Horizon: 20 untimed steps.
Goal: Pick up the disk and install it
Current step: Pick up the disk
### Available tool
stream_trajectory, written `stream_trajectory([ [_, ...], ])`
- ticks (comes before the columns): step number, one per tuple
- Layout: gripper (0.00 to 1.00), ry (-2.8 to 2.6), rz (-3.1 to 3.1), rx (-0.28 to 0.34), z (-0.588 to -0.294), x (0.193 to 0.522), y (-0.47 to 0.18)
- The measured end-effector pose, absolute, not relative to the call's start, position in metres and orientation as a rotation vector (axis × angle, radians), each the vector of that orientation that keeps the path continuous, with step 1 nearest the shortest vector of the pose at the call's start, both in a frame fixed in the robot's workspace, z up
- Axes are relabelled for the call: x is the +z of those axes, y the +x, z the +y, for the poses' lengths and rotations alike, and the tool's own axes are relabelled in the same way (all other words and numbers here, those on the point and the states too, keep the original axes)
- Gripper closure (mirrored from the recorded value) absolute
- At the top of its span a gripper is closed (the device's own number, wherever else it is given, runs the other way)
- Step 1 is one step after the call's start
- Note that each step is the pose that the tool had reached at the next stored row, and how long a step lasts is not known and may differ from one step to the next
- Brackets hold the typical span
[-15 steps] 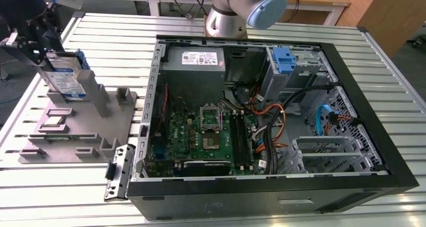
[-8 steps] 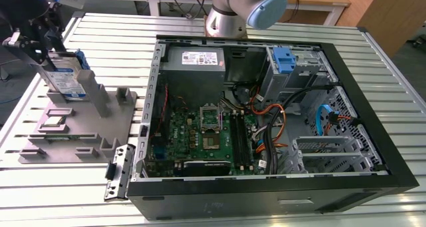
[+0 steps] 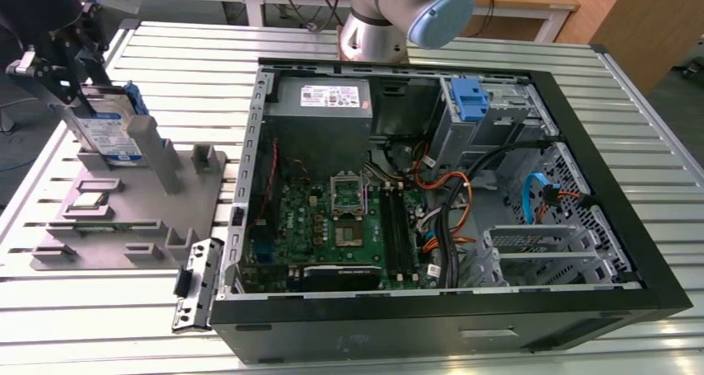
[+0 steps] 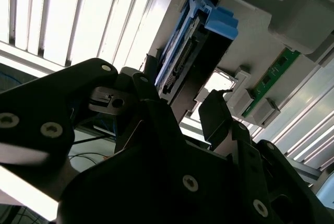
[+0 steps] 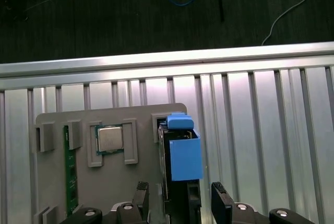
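At the exterior view's left, the gripper (image 3: 79,95) is hanging over the upper edge of the disk (image 3: 110,132), which is standing upright on its edge in a slot of the grey fixture plate (image 3: 143,218), silver face and white-and-blue label showing, blue carrier frame running along its far side. In both wrist views the black fingers (image 5: 219,203) are sitting spread on either side of the disk (image 5: 182,156) with a gap showing at each, so the gripper (image 5: 180,203) is straddling it unclamped and the disk is resting in the fixture. A processor chip (image 5: 109,139) is lying flat in a pocket of the plate (image 5: 115,187) beside the disk, and a green memory stick (image 5: 71,177) is lying further along. The plate is sitting on the slatted aluminium table (image 3: 198,62), just beside the open computer case (image 3: 440,325). Inside it, the grey power supply (image 3: 330,99) is sitting above the green motherboard (image 3: 330,227), with a lone blue bracket (image 3: 470,101) in the drive bay toward the exterior view's right.
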<state>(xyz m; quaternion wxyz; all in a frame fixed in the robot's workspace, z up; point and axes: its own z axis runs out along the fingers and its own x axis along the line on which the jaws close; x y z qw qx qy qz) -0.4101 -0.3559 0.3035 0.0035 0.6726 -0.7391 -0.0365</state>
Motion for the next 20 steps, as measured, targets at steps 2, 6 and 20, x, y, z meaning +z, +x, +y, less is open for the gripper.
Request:
stream_trajectory([
  [2, 0.41, 2.108, -2.317, -0.114, -0.3558, 0.3036, -0.4101],
  [6, 0.41, 2.108, -2.317, -0.114, -0.3557, 0.3036, -0.4101],
  [20, 0.64, 2.108, -2.317, -0.114, -0.3554, 0.3036, -0.4101],
])
